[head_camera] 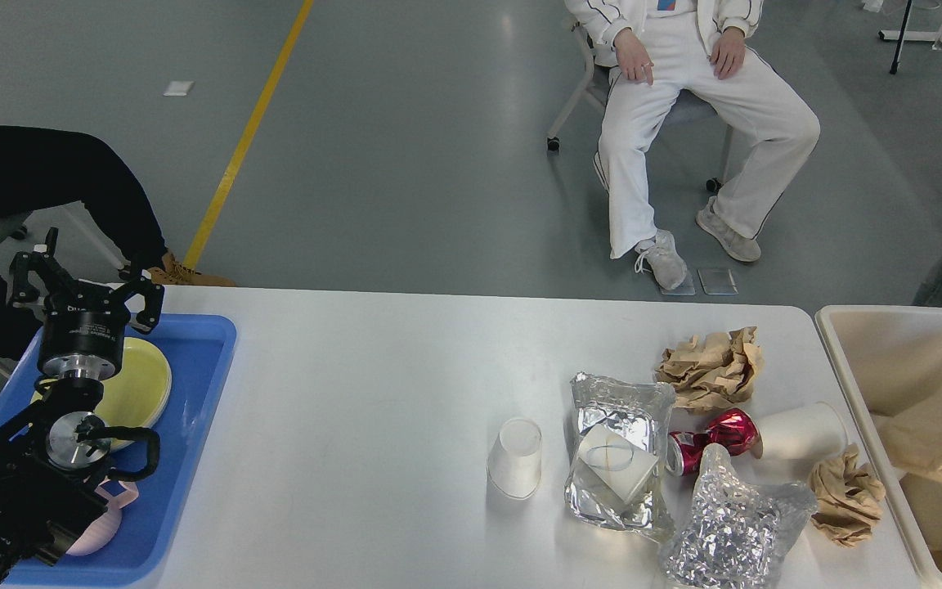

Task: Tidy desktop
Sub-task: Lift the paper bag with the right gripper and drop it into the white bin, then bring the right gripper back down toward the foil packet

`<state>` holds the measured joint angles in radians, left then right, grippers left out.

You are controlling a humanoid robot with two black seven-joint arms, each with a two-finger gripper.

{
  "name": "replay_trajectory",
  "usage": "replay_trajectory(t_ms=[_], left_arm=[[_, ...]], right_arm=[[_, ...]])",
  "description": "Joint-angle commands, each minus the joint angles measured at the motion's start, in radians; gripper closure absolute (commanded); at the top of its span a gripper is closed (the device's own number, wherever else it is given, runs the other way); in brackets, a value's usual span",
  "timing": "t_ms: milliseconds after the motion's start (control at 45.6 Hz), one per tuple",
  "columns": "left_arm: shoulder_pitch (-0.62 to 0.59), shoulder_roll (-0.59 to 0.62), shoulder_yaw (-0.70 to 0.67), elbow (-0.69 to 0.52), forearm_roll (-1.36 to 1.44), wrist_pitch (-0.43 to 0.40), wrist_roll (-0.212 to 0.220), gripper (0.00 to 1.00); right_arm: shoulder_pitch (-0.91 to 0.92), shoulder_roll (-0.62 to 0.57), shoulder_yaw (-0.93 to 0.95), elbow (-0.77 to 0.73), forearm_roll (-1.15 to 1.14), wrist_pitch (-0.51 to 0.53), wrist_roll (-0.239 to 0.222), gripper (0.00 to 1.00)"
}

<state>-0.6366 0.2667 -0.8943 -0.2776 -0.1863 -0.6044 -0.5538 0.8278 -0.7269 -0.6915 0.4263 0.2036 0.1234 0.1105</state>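
The white desktop (356, 393) carries litter on its right half: an upturned clear plastic cup (514, 458), a silver foil bag (620, 405) with a squashed white cup (614, 466) on it, a second foil bag (733, 523), a crushed red can (712, 438), a white paper cup (802, 429) on its side, and two crumpled brown paper balls (712, 368) (847, 491). My left gripper (85, 286) is open and empty above the far end of the blue tray (193, 393), far from the litter. My right gripper is out of view.
The blue tray at the left holds yellow plates (144, 384) and a pink item (103, 528). A cream-beige bin (847, 343) with brown paper inside stands at the table's right end. Two people sit beyond the table.
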Motion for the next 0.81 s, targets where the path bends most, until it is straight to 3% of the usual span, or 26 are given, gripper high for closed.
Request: replay_trajectory(t_ms=[0, 241, 460, 592, 789], left_arm=[[0.0, 0.0, 0.0, 0.0, -0.001, 0.0, 0.0, 0.04], [0.0, 0.0, 0.0, 0.0, -0.001, 0.0, 0.0, 0.04], [0.0, 0.0, 0.0, 0.0, -0.001, 0.0, 0.0, 0.04], [0.0, 0.0, 0.0, 0.0, 0.001, 0.0, 0.0, 0.04], [0.0, 0.0, 0.0, 0.0, -0.001, 0.0, 0.0, 0.04]], right_arm=[[-0.016, 0.014, 0.0, -0.003, 0.0, 0.001, 0.0, 0.0], [0.097, 0.018, -0.065, 0.121, -0.046, 0.016, -0.003, 0.0], [0.505, 0.044, -0.397, 0.416, -0.139, 0.013, -0.003, 0.0], [0.735, 0.139, -0.6, 0.572, -0.139, 0.016, -0.003, 0.0], [0.912, 0.253, -0.663, 0.69, -0.128, 0.036, -0.003, 0.0]])
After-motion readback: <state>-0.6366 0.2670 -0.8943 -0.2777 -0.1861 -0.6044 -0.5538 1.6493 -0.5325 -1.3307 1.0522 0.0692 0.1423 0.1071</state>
